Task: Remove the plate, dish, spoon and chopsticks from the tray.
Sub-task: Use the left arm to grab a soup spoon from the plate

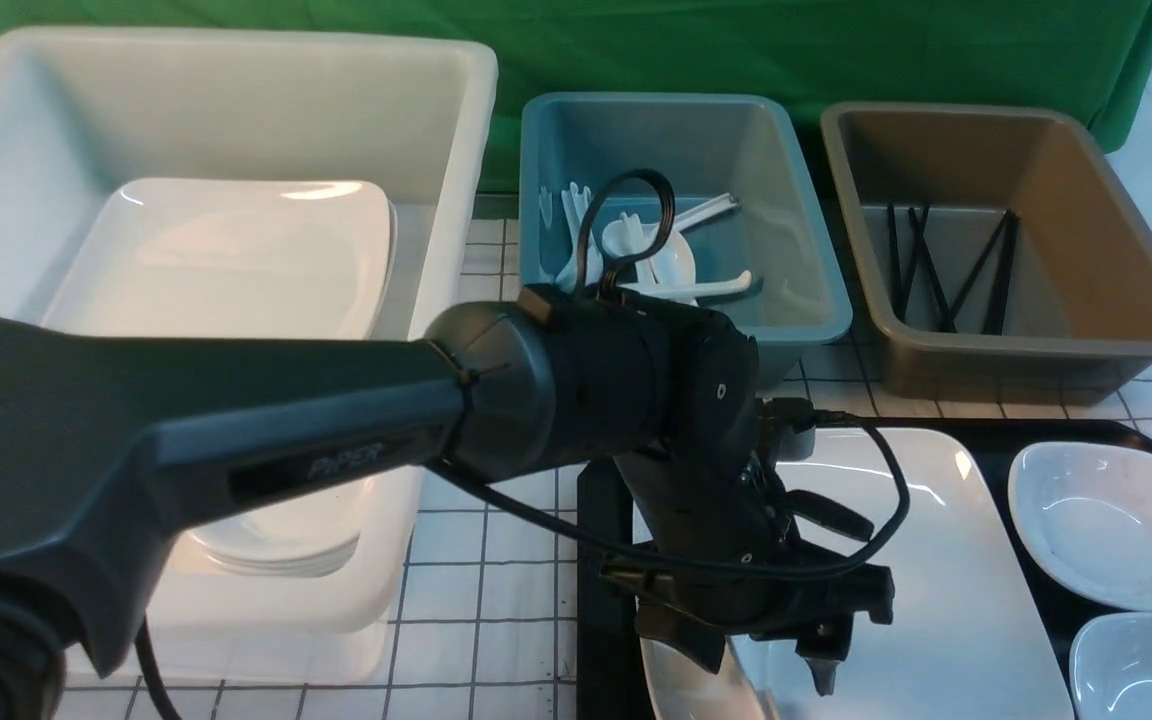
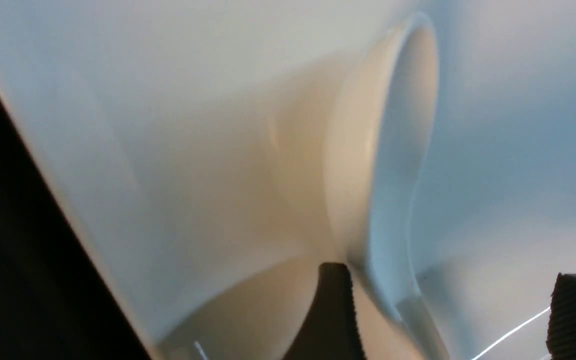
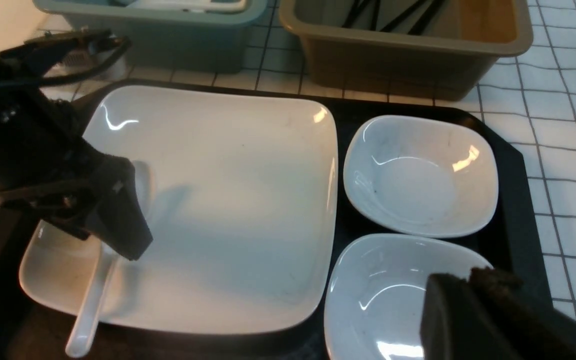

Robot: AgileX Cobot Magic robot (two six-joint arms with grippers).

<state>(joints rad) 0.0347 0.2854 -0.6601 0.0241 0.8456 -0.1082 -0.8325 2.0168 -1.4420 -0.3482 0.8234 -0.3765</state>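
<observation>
The glossy white spoon (image 3: 92, 305), with its long pale handle, lies on the white plate (image 3: 238, 215) at the right wrist view's lower left. The left pincer (image 2: 448, 300) is spread around it; the right pincer's (image 3: 463, 310) state I can't tell.

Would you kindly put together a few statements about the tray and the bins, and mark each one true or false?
1. The spoon lies on the large plate. True.
2. The brown bin holds white spoons. False: it holds black chopsticks.
3. Two small white dishes sit beside the large plate on the tray. True.
4. The left gripper is shut on the rim of a small dish. False: its jaws stand open, over the large plate and around the spoon.
5. The blue bin stands between the white bin and the brown one. True.
</observation>
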